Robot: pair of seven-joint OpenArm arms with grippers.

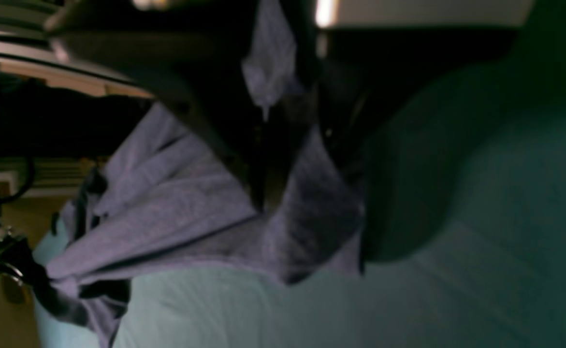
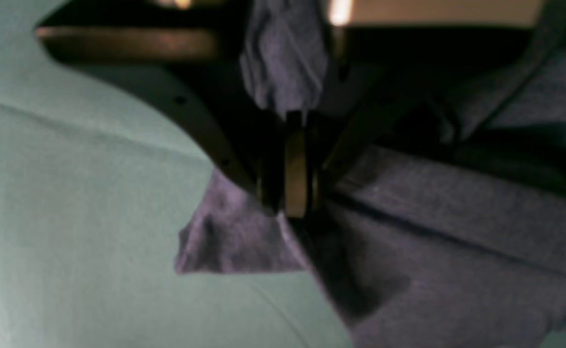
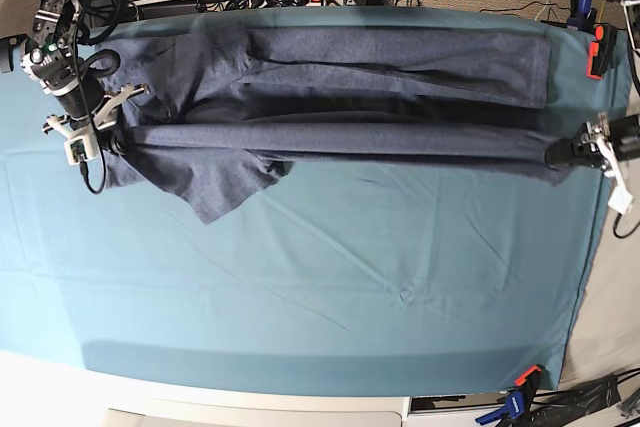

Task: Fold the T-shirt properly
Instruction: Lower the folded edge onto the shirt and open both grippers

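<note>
Heathered T-shirt [image 3: 340, 67] stretched taut between both grippers, apparently pinched.

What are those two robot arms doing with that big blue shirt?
They are folding it. The T-shirt lies spread across the teal table cloth. The right gripper is shut on one end of a long fold of the shirt, and the left gripper is shut on the other end. Together they hold that fold stretched tight and lifted above the rest of the shirt. One sleeve hangs loose near the right gripper.
</note>
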